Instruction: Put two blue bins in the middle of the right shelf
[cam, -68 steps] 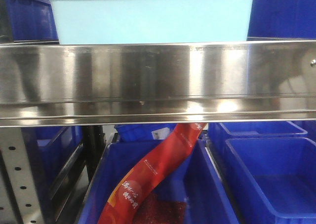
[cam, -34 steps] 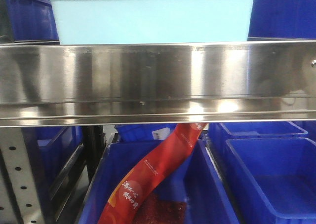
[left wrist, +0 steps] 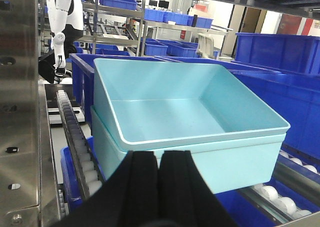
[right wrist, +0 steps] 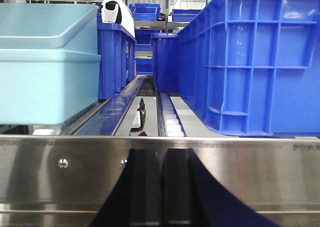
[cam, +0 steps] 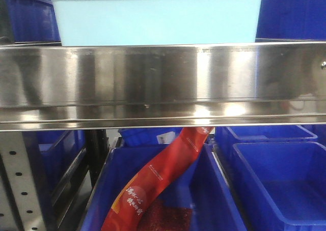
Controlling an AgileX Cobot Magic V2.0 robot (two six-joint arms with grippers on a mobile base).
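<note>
While our left gripper (left wrist: 159, 159), fingers pressed together on nothing, waits just near the two nested pale blue bins (left wrist: 185, 122) on the shelf, we should spread it before reaching their near wall; our right gripper (right wrist: 161, 162), likewise closed, faces the steel rail (right wrist: 160, 162).

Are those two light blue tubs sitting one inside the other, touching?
Touching. The left wrist view shows the upper tub nested inside the lower tub, its rim resting on the lower rim.
</note>
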